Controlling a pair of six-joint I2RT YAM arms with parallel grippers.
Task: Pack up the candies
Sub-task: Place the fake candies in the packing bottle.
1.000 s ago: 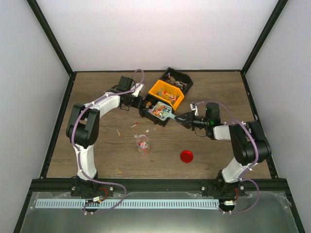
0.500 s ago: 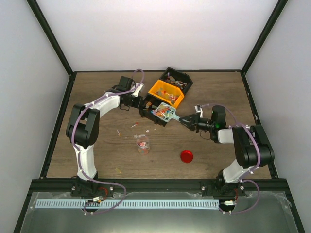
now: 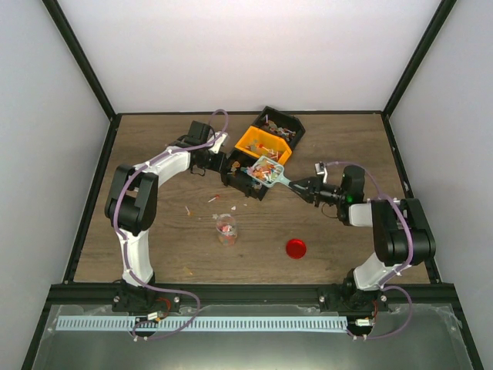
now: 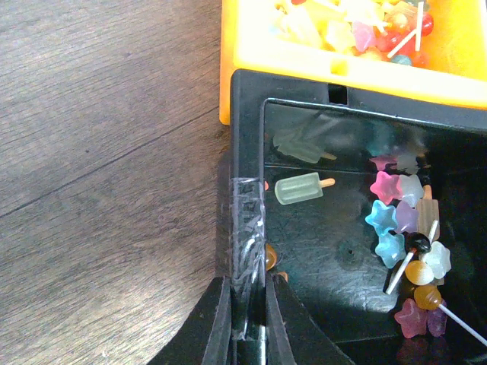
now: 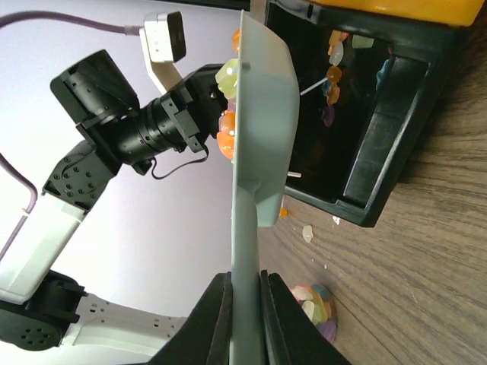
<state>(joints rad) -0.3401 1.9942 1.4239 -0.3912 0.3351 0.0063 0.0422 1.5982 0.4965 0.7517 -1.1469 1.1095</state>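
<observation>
My right gripper (image 3: 298,187) (image 5: 245,304) is shut on the handle of the teal scoop (image 3: 269,170) (image 5: 259,114). The scoop is held above the front black bin (image 3: 233,183) (image 5: 396,144) and carries several candies (image 3: 265,167) (image 5: 227,129). My left gripper (image 3: 228,170) (image 4: 247,312) is shut on the taped left wall of that black bin (image 4: 245,152). More candies (image 4: 403,220) lie inside the bin. A small clear jar (image 3: 226,227) (image 5: 313,306) with some candies stands on the table in front of the bin.
An orange bin (image 3: 248,143) (image 4: 304,67) of candies sits behind the black one, with another black bin (image 3: 296,132) further back. A red round lid (image 3: 296,247) lies at the near right. Loose candies (image 3: 212,200) are scattered left of the jar.
My right gripper has drawn back to the right and lifted the loaded scoop up out of the black bin. The left arm has not moved.
</observation>
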